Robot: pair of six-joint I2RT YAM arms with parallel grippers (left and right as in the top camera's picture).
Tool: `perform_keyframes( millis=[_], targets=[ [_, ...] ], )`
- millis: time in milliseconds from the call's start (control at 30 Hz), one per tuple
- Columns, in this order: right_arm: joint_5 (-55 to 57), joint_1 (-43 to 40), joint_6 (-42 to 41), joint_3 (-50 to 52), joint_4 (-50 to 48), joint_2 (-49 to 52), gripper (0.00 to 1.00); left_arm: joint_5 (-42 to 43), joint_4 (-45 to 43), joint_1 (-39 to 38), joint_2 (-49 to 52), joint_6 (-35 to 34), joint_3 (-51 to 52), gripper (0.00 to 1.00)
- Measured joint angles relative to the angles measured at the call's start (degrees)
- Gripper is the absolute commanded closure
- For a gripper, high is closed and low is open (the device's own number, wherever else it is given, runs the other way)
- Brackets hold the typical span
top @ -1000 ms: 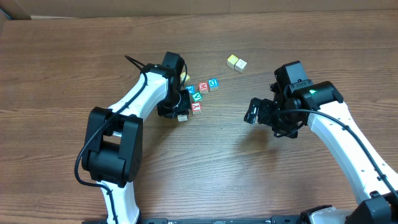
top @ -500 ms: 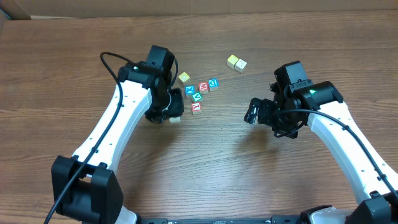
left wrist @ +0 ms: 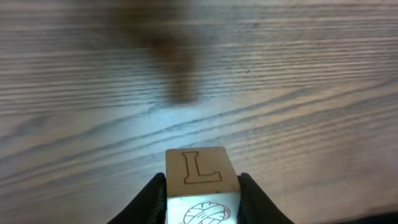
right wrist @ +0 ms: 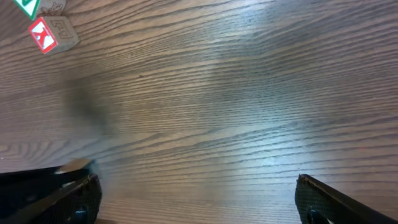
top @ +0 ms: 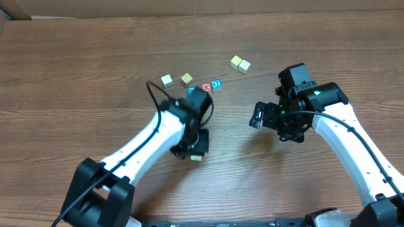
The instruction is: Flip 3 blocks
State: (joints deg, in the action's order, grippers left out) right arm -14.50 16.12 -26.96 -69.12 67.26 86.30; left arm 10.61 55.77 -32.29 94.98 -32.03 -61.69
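The whitish L block (left wrist: pixel 198 177) is pinched in the left gripper (top: pixel 194 150) just above the wooden table (top: pixel 76 57), apart from the other cubes (top: pixel 206 87), while the right gripper (right wrist: pixel 196 196) hangs wide open and empty; I think a weak pinch could drop it unflipped.

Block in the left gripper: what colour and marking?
Pale unpainted wood with a thin outlined L; the block shows best in the left wrist view.

Cut by the left wrist view's bottom edge: whitish wooden cube lettered L (left wrist: pixel 200 180); overhead, only a pale sliver under the left gripper (top: pixel 193 152). Half covered by left arm (top: pixel 158 129): blue-faced wooden cube (top: pixel 191 90). Clipped at right wrist view's top-left corner: green-faced wooden cube (right wrist: pixel 26 5).
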Motion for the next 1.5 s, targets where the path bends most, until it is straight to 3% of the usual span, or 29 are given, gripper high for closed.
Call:
perform_keyframes(
  millis=[167, 367, 500, 800, 833, 1000, 1067, 1133, 1300, 1500],
  targets=[
    [0.2, 0.0, 0.0, 0.0, 0.1, 0.0, 0.00, 0.5, -8.2, 0.1, -0.6, -2.4, 7.7, 0.70],
    [0.3, 0.0, 0.0, 0.0, 0.3, 0.0, 0.00, 0.6, -10.0, 0.1, -0.6, -3.6, 9.5, 0.73],
    [0.4, 0.0, 0.0, 0.0, 0.3, 0.0, 0.00, 0.3, -9.3, 0.1, -0.7, -4.9, 9.6, 0.62],
    [0.4, 0.0, 0.0, 0.0, 0.2, 0.0, 0.00, -0.2, -9.2, 0.1, -2.2, -5.5, 9.5, 0.53],
    [0.4, 0.0, 0.0, 0.0, 0.2, 0.0, 0.00, -0.2, -9.1, 0.1, -2.6, -5.5, 9.5, 0.51],
    [0.3, 0.0, 0.0, 0.0, -0.4, 0.0, 0.00, -2.9, -9.1, 1.2, -5.7, -3.6, 6.9, 0.18],
    [0.4, 0.0, 0.0, 0.0, -0.6, 0.0, 0.00, -3.7, -9.1, 2.6, -6.2, -1.3, 3.7, 0.14],
    [0.3, 0.0, 0.0, 0.0, -0.8, 0.0, 0.00, -4.2, -9.2, 4.1, -6.2, 0.9, 0.2, 0.13],
    [0.3, 0.0, 0.0, 0.0, -0.9, 0.0, 0.00, -5.0, -9.3, 8.4, -5.6, 4.1, -6.5, 0.23],
    [0.3, 0.0, 0.0, 0.0, -0.9, 0.0, 0.00, -5.0, -9.5, 9.8, 2.2, 7.0, -11.5, 0.21]
  ],
)
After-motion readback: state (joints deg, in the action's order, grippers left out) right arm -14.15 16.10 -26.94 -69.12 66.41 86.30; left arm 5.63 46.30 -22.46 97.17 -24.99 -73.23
